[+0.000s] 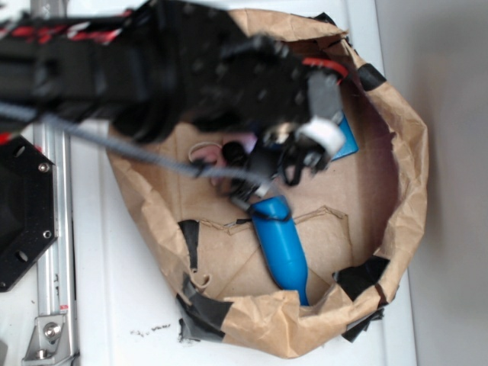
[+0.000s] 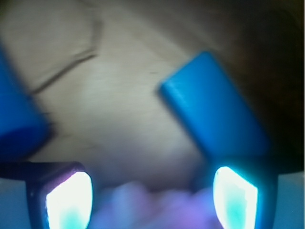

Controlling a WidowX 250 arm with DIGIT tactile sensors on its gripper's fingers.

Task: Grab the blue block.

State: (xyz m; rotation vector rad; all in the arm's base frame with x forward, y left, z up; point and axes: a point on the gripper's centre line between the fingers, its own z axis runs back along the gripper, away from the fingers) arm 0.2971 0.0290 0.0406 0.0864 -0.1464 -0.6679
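The blue block [image 1: 348, 139] lies flat on the floor of a brown paper bag, at its right side, mostly hidden by my gripper [image 1: 309, 152] in the exterior view. In the wrist view the blue block [image 2: 217, 112] lies tilted just ahead of the right finger [image 2: 236, 198], its near end by that fingertip. My gripper [image 2: 152, 200] is open, the two glowing pads wide apart, and the block is not between them. A blurred pink-purple soft thing [image 2: 152, 207] shows low between the fingers.
A long blue cylinder [image 1: 282, 248] lies in the bag near its front wall, and its end [image 2: 16, 129] shows at the wrist view's left. The torn paper bag's wall [image 1: 408, 191], patched with black tape, rings everything. A metal rail [image 1: 53, 229] runs along the left.
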